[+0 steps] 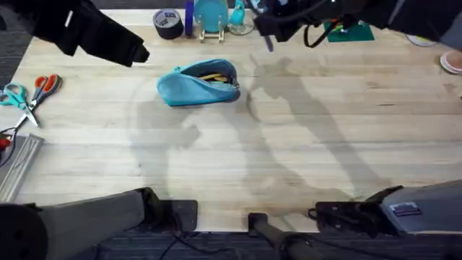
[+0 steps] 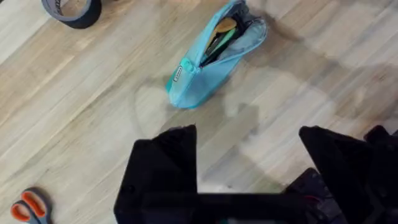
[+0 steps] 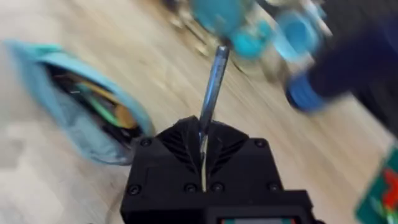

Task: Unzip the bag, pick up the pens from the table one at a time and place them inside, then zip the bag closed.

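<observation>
Right gripper (image 3: 204,140) clamped on silver pen (image 3: 214,81); left gripper (image 2: 249,155) wide open.

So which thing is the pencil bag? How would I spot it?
Look at the wood table, near its far edge. The bag lies just in front of the black tape roll. It's soft, light blue, unzipped, with pencils showing inside.

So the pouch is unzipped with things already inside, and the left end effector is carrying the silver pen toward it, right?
Not the left. The right end effector is shut on the silver pen, as the right wrist view shows. The left end effector is open. The pouch is unzipped with things inside.
</observation>
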### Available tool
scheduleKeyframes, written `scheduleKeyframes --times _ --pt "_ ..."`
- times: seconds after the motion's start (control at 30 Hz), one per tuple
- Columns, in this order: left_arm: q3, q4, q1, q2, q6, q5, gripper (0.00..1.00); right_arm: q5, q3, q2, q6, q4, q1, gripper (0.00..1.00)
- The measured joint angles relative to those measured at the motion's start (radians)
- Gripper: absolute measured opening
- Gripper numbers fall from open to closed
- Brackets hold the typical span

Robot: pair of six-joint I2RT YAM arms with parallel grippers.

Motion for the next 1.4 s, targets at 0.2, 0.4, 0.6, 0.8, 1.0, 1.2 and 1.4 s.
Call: scheduleKeyframes --times 0.2,0.4,0.6,0.8,1.0,1.2,1.4 --pt "0.0 0.0 0.0 0.0 0.0 0.0 0.995 -0.256 0.0 0.0 -0.17 0.037 0.001 0.032" --pt "0.0 0.0 0.0 0.0 0.0 0.0 0.994 -0.496 0.0 0.0 -0.276 0.036 0.001 0.031" --pt "0.0 0.0 0.0 0.0 0.0 0.0 0.995 -0.618 0.0 0.0 -0.328 0.033 0.001 0.031" --pt "0.0 0.0 0.0 0.0 0.0 0.0 0.995 -0.65 0.0 0.0 -0.337 0.021 0.001 0.031" --pt "0.0 0.0 0.0 0.0 0.0 0.0 0.995 -0.658 0.0 0.0 -0.441 -0.067 0.005 0.031" --pt "0.0 0.0 0.0 0.0 0.0 0.0 0.995 -0.654 0.001 0.027 -0.557 -0.091 0.009 0.031" --pt "0.0 0.0 0.0 0.0 0.0 0.0 0.995 -0.645 0.001 0.113 -0.627 -0.091 0.033 0.031"
